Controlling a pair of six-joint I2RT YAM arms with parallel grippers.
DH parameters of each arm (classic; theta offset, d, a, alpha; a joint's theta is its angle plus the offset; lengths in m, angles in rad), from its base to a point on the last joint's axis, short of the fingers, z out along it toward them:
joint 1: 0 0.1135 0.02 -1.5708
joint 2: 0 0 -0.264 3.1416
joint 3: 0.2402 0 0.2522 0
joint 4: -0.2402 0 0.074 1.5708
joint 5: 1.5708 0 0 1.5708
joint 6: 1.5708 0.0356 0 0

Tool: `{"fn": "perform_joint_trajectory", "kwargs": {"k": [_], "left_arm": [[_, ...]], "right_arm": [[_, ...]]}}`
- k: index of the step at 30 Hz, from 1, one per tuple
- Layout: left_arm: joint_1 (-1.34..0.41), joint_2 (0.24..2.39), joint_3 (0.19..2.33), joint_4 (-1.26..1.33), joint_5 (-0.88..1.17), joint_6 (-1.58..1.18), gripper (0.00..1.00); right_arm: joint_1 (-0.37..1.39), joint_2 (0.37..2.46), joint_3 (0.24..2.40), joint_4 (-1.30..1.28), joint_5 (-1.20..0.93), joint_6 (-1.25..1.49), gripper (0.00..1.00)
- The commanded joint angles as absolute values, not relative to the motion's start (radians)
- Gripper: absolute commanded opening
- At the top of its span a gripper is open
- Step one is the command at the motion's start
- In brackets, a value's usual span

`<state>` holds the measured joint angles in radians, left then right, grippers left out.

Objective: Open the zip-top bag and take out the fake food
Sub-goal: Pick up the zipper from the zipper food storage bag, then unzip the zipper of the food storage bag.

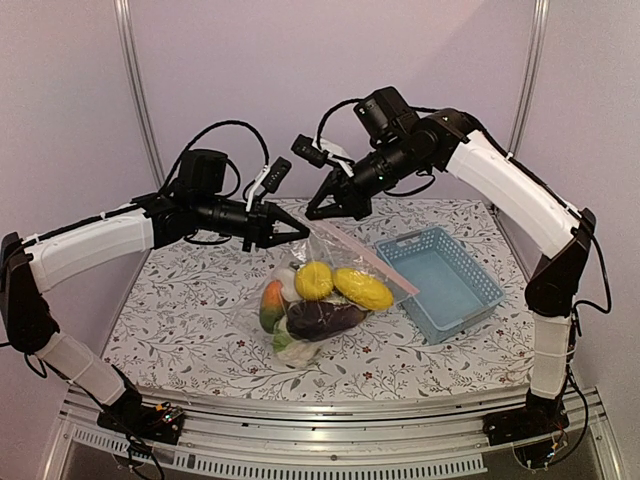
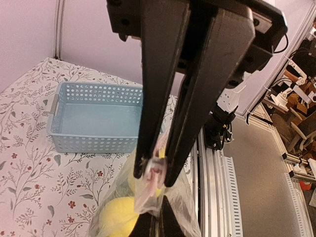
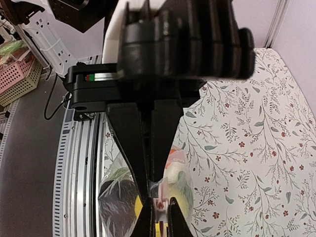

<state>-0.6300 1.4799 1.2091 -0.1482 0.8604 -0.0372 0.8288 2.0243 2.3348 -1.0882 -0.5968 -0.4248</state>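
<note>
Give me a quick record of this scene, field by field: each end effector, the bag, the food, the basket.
left end effector: shut on the bag's top edge
right end effector: shut on the same edge, close beside the left one
bag: bottom on the table, top pulled up by both arms
food: all inside the bag
basket: right of the bag, no food in it
task state: nothing removed yet

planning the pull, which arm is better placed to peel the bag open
Probably right: the right hand pinches the bag's pink seal running toward the basket; the left hand pinches beside it.
</note>
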Motion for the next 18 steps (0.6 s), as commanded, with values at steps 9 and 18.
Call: {"fn": "perform_joint_trajectory", "kwargs": {"k": [9,18], "left_arm": [[-0.627,1.478,1.212,-0.136,0.818,-0.021,0.38],[-0.626,1.490,1.224,-0.155,0.818,-0.002,0.18]], "right_arm": [[0.838,1.989,2.300,-1.133,-0.645,-0.474,0.00],[0.845,1.990,2.317,-1.133,-0.684,-0.462,0.00]]}}
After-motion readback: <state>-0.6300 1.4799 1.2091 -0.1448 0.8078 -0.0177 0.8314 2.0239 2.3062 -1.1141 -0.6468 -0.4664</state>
